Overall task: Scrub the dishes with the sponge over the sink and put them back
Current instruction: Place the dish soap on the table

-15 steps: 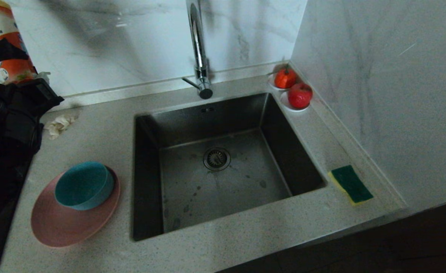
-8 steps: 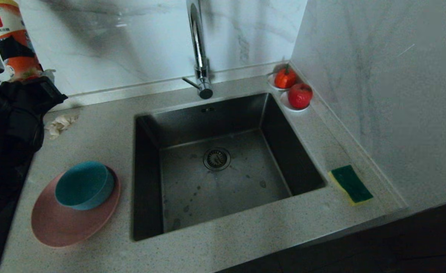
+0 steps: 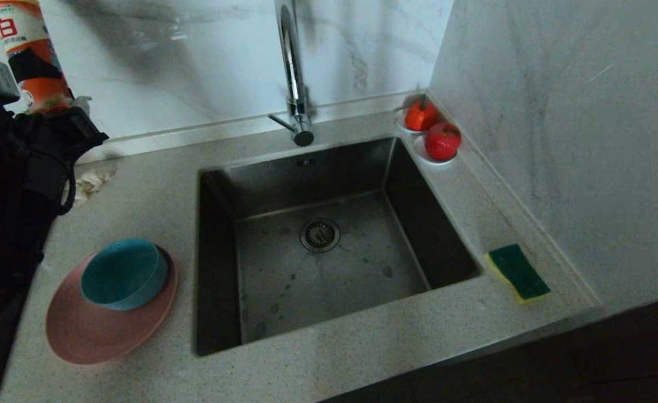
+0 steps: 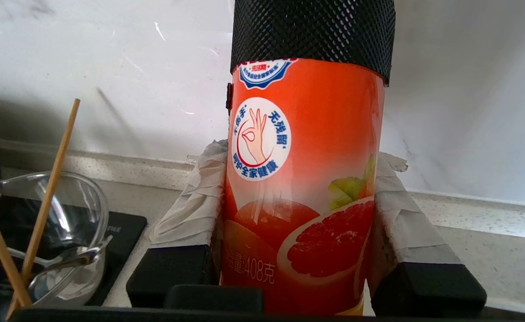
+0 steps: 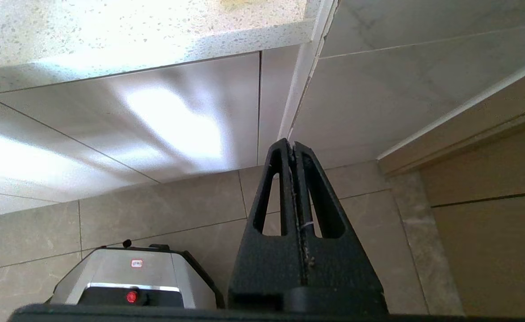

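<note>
The left claw (image 4: pixel 304 286) grips an orange detergent bottle (image 4: pixel 304 179) at the far left of the tabletop (image 3: pixel 155 190), so soap comes before scrubbing. The right claw (image 5: pixel 294 152) hangs closed and empty below. The bowl (image 3: pixel 124 273) sits on the plate (image 3: pixel 82 336) left of the sink (image 3: pixel 317 240), the sponge (image 3: pixel 518 271) right; next, dose carefully
</note>
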Available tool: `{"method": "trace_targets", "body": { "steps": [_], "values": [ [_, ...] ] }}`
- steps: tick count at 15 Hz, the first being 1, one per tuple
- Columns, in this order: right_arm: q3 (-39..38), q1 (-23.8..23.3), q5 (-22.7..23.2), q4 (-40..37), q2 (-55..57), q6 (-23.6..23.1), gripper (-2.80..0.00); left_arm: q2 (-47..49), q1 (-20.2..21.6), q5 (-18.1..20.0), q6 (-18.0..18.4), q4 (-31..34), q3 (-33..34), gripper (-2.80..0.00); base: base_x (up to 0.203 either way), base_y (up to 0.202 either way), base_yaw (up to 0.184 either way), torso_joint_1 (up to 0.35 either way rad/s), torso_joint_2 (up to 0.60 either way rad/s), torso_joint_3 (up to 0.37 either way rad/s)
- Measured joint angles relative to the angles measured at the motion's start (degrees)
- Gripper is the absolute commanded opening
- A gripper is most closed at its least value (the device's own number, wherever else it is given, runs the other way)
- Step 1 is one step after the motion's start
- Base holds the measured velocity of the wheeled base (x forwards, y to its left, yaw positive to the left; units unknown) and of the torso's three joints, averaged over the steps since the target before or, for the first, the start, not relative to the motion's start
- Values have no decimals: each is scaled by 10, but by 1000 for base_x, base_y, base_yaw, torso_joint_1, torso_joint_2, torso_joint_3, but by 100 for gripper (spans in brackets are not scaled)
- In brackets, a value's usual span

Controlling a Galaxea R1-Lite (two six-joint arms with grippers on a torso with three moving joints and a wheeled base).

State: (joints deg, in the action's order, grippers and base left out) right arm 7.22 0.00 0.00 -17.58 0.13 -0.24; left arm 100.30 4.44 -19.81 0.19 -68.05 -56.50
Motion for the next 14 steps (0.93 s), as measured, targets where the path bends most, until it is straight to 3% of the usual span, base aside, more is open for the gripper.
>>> {"method": "trace_targets", "body": {
  "steps": [14],
  "values": [
    [0,0,0,0,0,0,-280,104,19,3,0,34,-100,-280,0,0,0,0,0,0]
  ]
}}
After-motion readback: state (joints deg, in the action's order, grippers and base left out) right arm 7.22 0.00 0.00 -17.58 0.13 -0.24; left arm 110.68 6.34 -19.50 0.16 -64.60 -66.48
